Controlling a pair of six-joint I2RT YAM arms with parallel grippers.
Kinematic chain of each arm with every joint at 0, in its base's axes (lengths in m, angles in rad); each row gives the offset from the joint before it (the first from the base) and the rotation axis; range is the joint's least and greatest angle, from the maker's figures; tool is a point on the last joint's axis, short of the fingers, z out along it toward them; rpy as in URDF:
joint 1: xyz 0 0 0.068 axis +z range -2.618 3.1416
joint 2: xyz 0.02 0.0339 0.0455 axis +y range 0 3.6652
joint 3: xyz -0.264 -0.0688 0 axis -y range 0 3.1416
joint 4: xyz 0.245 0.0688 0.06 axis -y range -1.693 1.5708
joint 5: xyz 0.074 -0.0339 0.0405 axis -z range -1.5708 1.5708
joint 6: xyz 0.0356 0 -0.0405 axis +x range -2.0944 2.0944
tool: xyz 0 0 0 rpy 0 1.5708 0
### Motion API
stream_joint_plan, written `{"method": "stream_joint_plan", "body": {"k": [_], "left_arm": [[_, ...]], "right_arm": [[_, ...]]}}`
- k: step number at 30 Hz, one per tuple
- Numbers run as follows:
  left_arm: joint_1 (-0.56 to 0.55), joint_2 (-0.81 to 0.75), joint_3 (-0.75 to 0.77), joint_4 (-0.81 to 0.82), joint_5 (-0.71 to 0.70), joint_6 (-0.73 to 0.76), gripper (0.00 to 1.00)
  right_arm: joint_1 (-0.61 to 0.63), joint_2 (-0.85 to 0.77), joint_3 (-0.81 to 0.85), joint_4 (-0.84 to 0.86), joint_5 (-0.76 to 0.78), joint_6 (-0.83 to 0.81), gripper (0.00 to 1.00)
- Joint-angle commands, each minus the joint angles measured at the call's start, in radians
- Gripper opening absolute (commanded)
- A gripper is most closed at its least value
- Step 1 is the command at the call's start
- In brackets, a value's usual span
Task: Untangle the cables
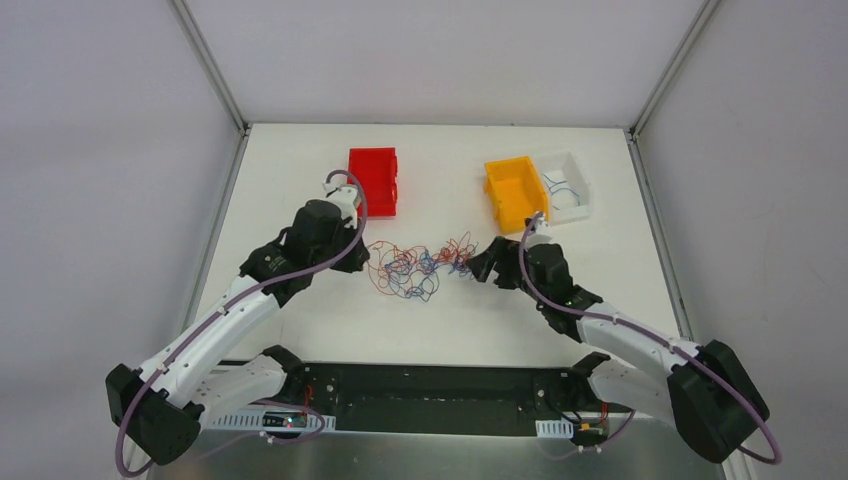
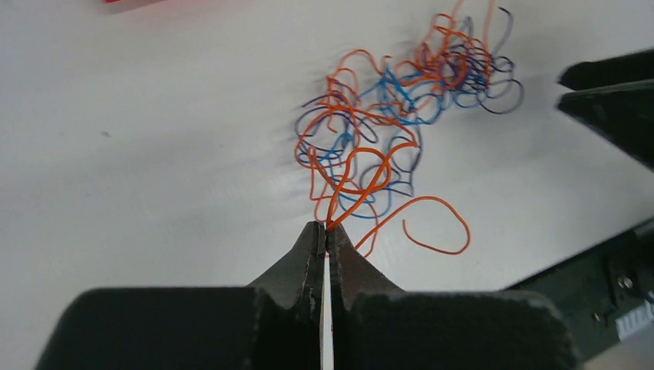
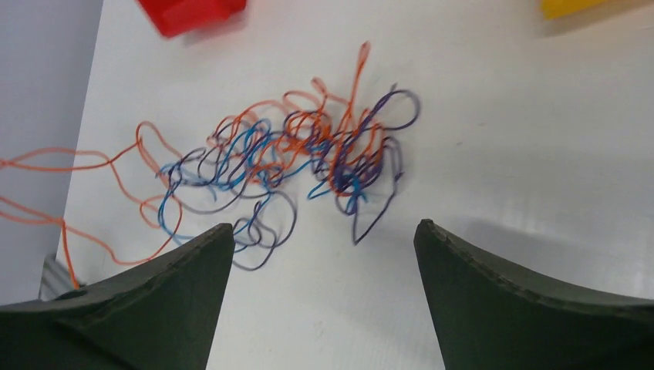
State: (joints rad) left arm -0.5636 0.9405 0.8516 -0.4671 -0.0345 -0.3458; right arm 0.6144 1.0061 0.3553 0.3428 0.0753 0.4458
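The cables (image 1: 415, 268) are thin orange, blue and dark purple wires lying in a loose tangle mid-table. My left gripper (image 1: 362, 252) sits at the tangle's left end. In the left wrist view it (image 2: 327, 228) is shut on an orange strand, which rises from the tips into the knot (image 2: 385, 123). My right gripper (image 1: 478, 266) is at the tangle's right end. In the right wrist view it (image 3: 324, 227) stands wide open just short of the cables (image 3: 308, 150), with bare table between its fingers and nothing held.
At the back stand a red bin (image 1: 373, 180), a yellow bin (image 1: 515, 193) and a white bin (image 1: 568, 185) with a blue wire in it. Grey walls and frame posts border the table (image 1: 300, 160).
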Motion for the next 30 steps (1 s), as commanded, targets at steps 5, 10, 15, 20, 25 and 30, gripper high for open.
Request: {"method": "stream_joint_plan", "body": {"k": [5, 10, 15, 20, 25, 30], "left_arm": [[-0.091, 0.095, 0.180, 0.049, 0.382, 0.071, 0.00], [-0.141, 0.170, 0.238, 0.031, 0.432, 0.085, 0.00], [-0.155, 0.163, 0.281, 0.028, 0.469, 0.078, 0.00], [-0.156, 0.127, 0.336, 0.028, 0.470, 0.074, 0.00], [-0.155, 0.132, 0.392, 0.028, 0.457, 0.072, 0.00], [-0.155, 0.155, 0.454, 0.028, 0.438, 0.061, 0.00]], "right_arm": [[0.067, 0.055, 0.054, 0.193, -0.296, -0.092, 0.88], [0.080, 0.037, 0.031, 0.274, -0.392, -0.101, 0.89], [0.090, 0.015, 0.021, 0.278, -0.376, -0.113, 0.89], [0.105, 0.048, 0.036, 0.280, -0.387, -0.112, 0.90], [0.128, 0.086, 0.042, 0.308, -0.397, -0.106, 0.90], [0.137, 0.112, 0.048, 0.319, -0.408, -0.108, 0.89]]}}
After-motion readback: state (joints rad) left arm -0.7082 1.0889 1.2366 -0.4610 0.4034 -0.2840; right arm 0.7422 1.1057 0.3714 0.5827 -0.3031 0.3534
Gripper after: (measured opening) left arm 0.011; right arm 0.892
